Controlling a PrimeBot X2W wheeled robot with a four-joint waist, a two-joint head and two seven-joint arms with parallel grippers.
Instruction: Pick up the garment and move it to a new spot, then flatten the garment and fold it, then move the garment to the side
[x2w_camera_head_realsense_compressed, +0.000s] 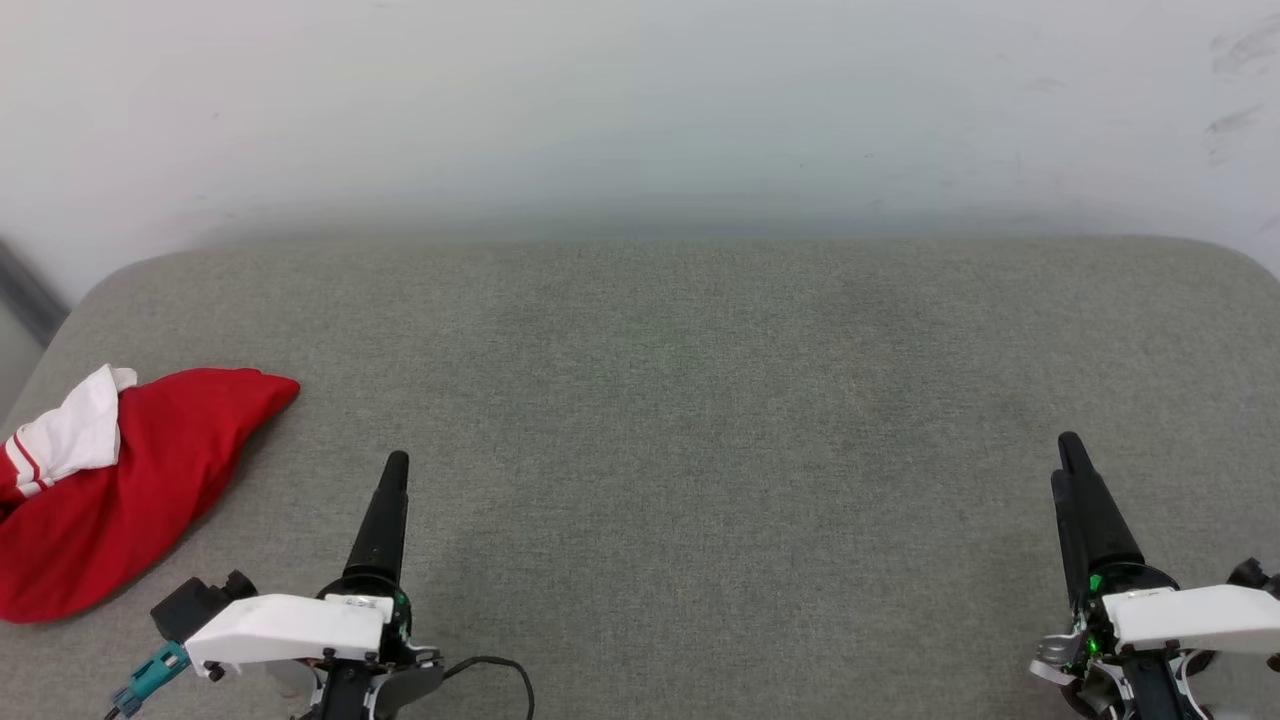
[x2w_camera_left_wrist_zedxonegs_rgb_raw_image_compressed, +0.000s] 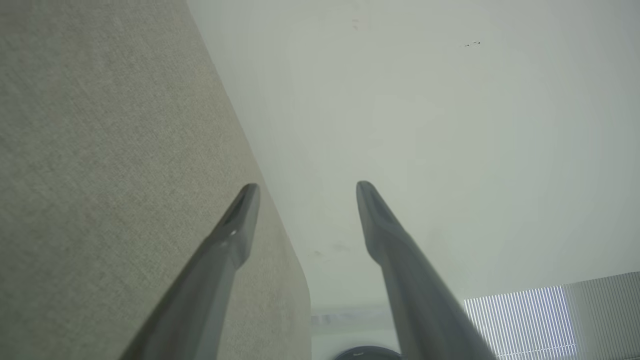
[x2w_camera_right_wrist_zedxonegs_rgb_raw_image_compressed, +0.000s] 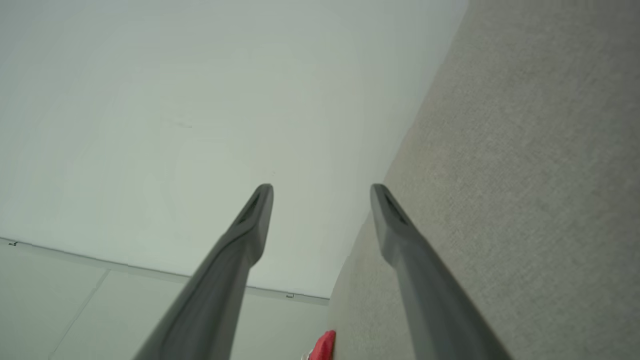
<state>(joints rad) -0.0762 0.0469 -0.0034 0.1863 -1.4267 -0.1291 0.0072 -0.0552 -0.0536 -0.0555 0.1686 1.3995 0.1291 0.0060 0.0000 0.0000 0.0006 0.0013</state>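
Head view, left gripper (x2w_camera_head_realsense_compressed: 397, 462): long dark fingers stand over the front left part of the grey woven-fabric pad (x2w_camera_head_realsense_compressed: 700, 400). They are seen edge-on, one behind the other, so the gap cannot be read here.
Head view, right gripper (x2w_camera_head_realsense_compressed: 1068, 446): dark fingers stand over the pad's front right part, also nearly edge-on, with nothing between them.
Head view, garment (x2w_camera_head_realsense_compressed: 150, 480): a bright red soft T-shirt lies bunched in a rounded heap on the pad's left edge. A white short sleeve with thin red stripes is folded over its top. No finger touches it.
Left wrist view, left gripper (x2w_camera_left_wrist_zedxonegs_rgb_raw_image_compressed: 306, 192): the fingers (x2w_camera_left_wrist_zedxonegs_rgb_raw_image_compressed: 235, 235) are spread wide and grip nothing. One tip shows against the pad (x2w_camera_left_wrist_zedxonegs_rgb_raw_image_compressed: 100, 150), the other against the pale wall (x2w_camera_left_wrist_zedxonegs_rgb_raw_image_compressed: 450, 125) beyond the pad's far edge.
Right wrist view, right gripper (x2w_camera_right_wrist_zedxonegs_rgb_raw_image_compressed: 322, 192): the fingers (x2w_camera_right_wrist_zedxonegs_rgb_raw_image_compressed: 395, 225) are spread wide, empty and touching nothing.
Right wrist view, garment (x2w_camera_right_wrist_zedxonegs_rgb_raw_image_compressed: 325, 345): a small red scrap shows at the pad's (x2w_camera_right_wrist_zedxonegs_rgb_raw_image_compressed: 525, 150) far end.
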